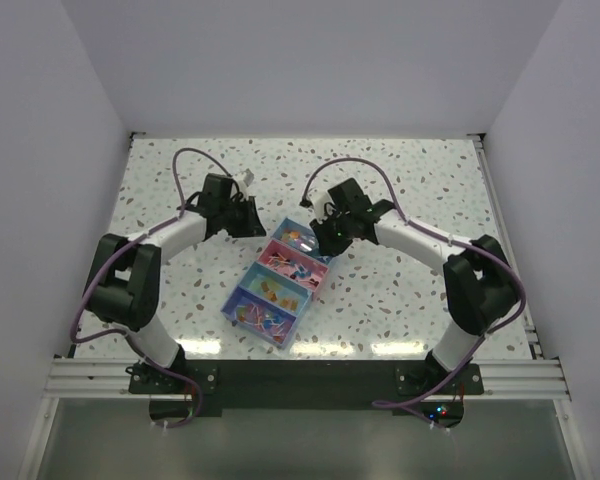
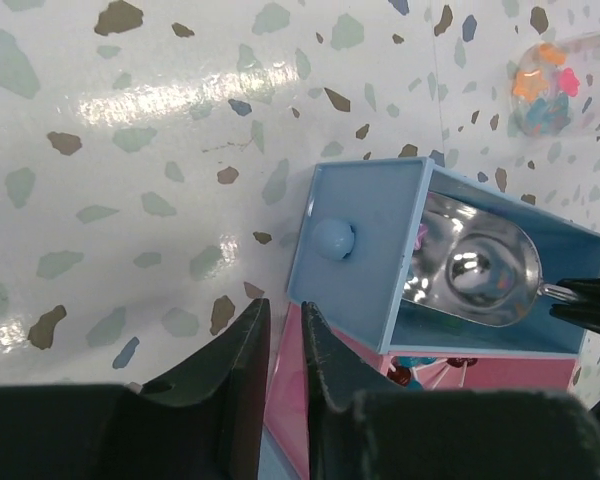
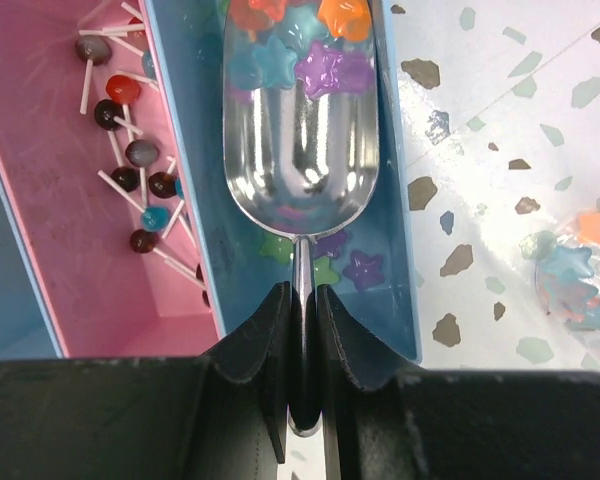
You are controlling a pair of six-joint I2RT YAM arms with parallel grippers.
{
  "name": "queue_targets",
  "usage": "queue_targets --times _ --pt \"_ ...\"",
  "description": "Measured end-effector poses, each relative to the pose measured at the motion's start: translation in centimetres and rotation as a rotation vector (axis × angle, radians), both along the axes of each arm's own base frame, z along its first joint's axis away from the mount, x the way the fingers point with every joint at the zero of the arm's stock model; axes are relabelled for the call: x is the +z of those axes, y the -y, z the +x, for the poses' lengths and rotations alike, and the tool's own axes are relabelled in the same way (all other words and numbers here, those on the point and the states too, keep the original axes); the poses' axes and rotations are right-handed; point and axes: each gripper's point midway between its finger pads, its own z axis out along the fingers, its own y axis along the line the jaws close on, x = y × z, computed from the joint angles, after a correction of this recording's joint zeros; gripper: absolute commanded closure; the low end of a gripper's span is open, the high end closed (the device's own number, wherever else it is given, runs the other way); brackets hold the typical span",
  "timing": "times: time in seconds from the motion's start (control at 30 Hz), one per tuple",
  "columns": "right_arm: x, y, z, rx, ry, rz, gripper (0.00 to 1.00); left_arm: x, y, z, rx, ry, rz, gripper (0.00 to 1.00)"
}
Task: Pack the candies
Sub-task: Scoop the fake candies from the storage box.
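The right claw (image 3: 302, 300) is clamped shut on the thin handle of a metal scoop (image 3: 300, 130), whose bowl reaches straight out ahead of the fingers. The candies (image 3: 320, 65) are star-shaped pieces in orange, blue and purple. They are heaped at the far end of the bowl, the part farthest from the claw. A few more stars lie just ahead of the fingertips, under the neck of the scoop, on the floor of the blue compartment (image 3: 395, 250) the scoop sits in. To the claw's left is the pink compartment (image 3: 40, 230), holding lollipops (image 3: 130, 150) with white sticks. To its right, apart from the tray (image 1: 248, 272), a clear pouch (image 3: 575, 265) of similar stars rests on the speckled bench (image 3: 500, 120).

The left claw (image 2: 285, 330) sits low at the tray's far corner with its fingers (image 2: 242, 370) almost together. Only a narrow slit separates them, and the pink compartment's edge shows in it. I cannot tell whether they actually pinch that edge. Just ahead and right of this claw is the blue compartment's end wall with its round knob (image 2: 332, 240), and the scoop bowl is beyond it.
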Motion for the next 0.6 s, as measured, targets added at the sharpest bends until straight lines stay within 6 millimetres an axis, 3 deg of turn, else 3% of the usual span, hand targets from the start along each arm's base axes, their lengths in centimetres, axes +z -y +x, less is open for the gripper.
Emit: queue_targets --times 0.2,0.6 --pt "-1.4 0.2 -0.2 0.008 0.031 0.028 1.0 1.2 -0.3 0.5 0.01 0.03 0.001 0.67" --pt "-1.0 -0.7 0.7 0.004 0.111 0.105 1.0 3.6 -0.5 0.8 0.022 0.097 -0.001 0.62"
